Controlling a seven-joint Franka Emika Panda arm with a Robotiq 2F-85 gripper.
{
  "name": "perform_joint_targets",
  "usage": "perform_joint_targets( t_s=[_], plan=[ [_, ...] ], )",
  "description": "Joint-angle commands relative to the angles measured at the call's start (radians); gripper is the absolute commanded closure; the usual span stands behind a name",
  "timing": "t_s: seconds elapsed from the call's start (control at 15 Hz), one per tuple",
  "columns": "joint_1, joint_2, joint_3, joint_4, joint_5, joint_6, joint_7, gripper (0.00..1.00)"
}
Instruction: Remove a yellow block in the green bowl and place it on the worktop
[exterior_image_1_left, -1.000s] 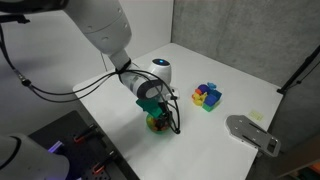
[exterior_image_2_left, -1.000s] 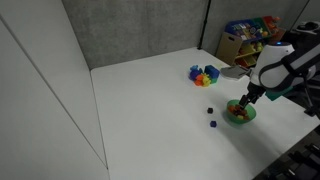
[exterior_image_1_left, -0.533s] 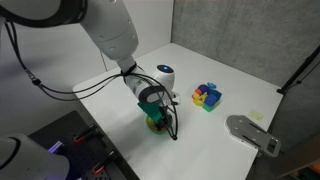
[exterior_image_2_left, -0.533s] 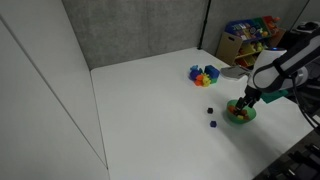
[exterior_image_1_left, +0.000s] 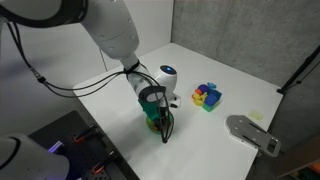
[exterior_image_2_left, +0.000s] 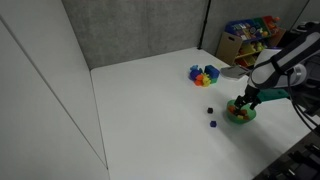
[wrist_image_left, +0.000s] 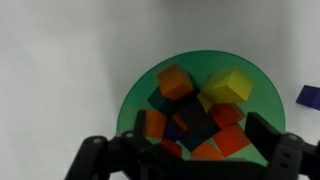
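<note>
The green bowl (wrist_image_left: 205, 110) fills the lower middle of the wrist view. It holds several blocks: orange, red, dark blue and a yellow block (wrist_image_left: 230, 86) at its upper right. My gripper (wrist_image_left: 198, 140) is open, its two dark fingers reaching down into the bowl on either side of the dark and red blocks, with nothing gripped. In both exterior views the gripper (exterior_image_1_left: 154, 113) (exterior_image_2_left: 240, 104) sits right over the bowl (exterior_image_1_left: 154, 123) (exterior_image_2_left: 240, 115), which stands on the white worktop (exterior_image_1_left: 120, 105) (exterior_image_2_left: 150, 100) near its edge.
A cluster of yellow, blue and purple blocks (exterior_image_1_left: 207, 96) (exterior_image_2_left: 204, 74) lies on the table. Two small dark blocks (exterior_image_2_left: 212, 124) lie near the bowl. A white round part of my arm is above the table. A grey flat device (exterior_image_1_left: 250, 132) lies on the table.
The gripper has moved down closer into the bowl. The blocks and bowl have not shifted.
</note>
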Motion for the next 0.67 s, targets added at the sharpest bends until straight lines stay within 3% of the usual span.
perform_joint_targets(
  t_s=[0.0,0.6],
  plan=[
    [0.040,-0.001,-0.027,0.012,0.037,-0.022,0.129,0.00],
    [0.101,-0.009,-0.045,-0.019,0.112,-0.012,0.336,0.00]
  ],
)
